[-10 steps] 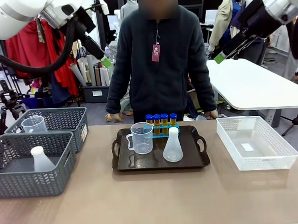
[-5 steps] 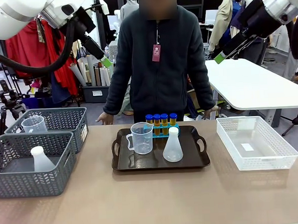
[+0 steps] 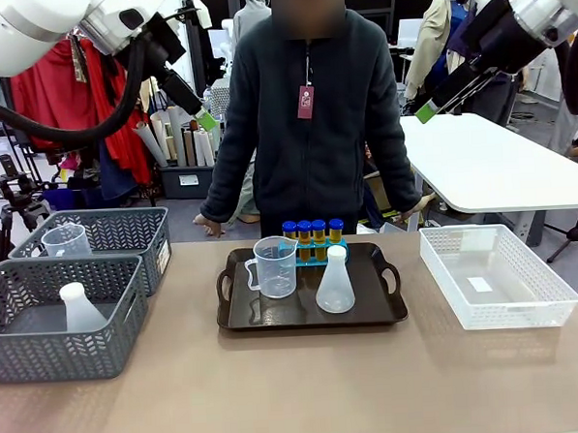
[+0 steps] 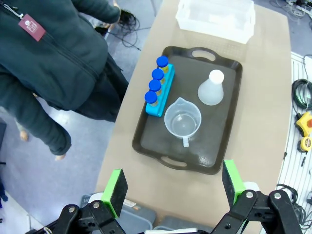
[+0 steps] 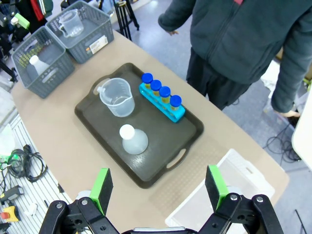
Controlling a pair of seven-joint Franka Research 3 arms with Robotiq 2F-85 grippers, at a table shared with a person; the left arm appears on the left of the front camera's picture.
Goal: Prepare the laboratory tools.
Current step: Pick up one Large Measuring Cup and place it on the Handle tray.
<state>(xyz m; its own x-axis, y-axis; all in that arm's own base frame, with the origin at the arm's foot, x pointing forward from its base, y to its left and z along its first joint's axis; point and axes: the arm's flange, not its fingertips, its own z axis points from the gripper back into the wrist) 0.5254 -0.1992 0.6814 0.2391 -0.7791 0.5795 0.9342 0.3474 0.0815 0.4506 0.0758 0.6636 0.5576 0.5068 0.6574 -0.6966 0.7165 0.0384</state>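
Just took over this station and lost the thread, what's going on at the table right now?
Nothing is being handled yet. Both arms hang high over the table, the left tool and right tool open and empty. A dark tray sits mid-table holding a measuring jug, a conical flask and a rack of blue-capped tubes. A person stands at the far edge, hands off the tray.

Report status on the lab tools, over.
Both jaws open, empty, high above table. Measuring jug, flask, tubes upright on tray. Nothing blocking.
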